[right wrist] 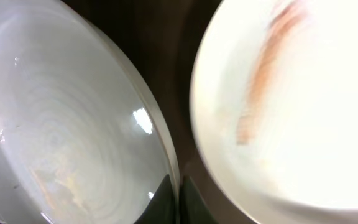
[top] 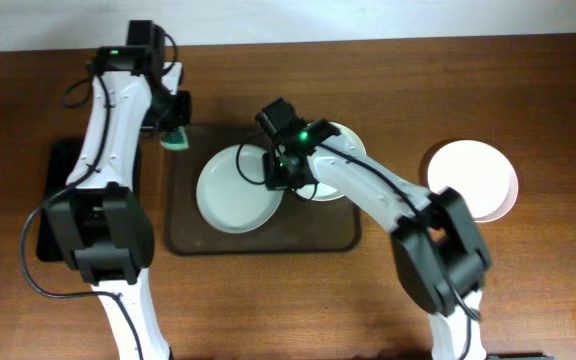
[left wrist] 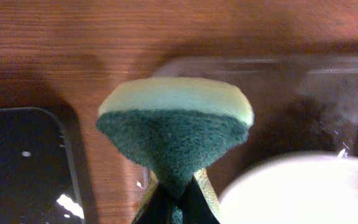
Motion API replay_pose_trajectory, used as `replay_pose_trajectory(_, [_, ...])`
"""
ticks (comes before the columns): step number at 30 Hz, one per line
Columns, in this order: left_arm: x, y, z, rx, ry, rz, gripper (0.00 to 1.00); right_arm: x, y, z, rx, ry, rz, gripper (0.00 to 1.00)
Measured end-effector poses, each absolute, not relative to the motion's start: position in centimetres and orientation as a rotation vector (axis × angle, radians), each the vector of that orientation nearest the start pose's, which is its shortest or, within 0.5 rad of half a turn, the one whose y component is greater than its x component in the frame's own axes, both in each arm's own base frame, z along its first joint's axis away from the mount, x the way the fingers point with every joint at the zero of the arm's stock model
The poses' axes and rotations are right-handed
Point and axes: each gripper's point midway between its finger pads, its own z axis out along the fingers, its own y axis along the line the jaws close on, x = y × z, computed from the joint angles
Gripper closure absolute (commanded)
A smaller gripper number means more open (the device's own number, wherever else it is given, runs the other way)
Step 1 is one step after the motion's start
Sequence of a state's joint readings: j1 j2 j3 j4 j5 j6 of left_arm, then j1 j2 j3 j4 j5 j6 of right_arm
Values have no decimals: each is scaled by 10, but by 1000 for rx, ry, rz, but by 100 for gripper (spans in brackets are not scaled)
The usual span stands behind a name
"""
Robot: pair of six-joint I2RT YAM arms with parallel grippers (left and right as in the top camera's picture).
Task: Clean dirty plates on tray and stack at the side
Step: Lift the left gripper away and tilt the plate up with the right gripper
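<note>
A brown tray holds two white plates. The larger left plate shows in the right wrist view with faint smears. My right gripper is shut on that plate's right rim. The second plate lies behind the right arm and carries an orange smear. My left gripper is shut on a green and yellow sponge, held above the tray's far left corner. The sponge also shows in the overhead view.
A stack of clean white plates sits on the table to the right of the tray. A black pad lies left of the tray; it also shows in the left wrist view.
</note>
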State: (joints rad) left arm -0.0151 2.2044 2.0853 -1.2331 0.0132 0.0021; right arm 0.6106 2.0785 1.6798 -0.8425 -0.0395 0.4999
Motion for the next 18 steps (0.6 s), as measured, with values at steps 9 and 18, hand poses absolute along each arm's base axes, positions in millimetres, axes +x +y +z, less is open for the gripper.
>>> replay_pose_trajectory(9, [490,26,120,-92,2874,-68,99,373,310,213,-341,2096,-445,96])
replay_pose_trajectory(18, [490,26,120,-92,2874,-68,99,364,285,284,-88,1735,-734,96])
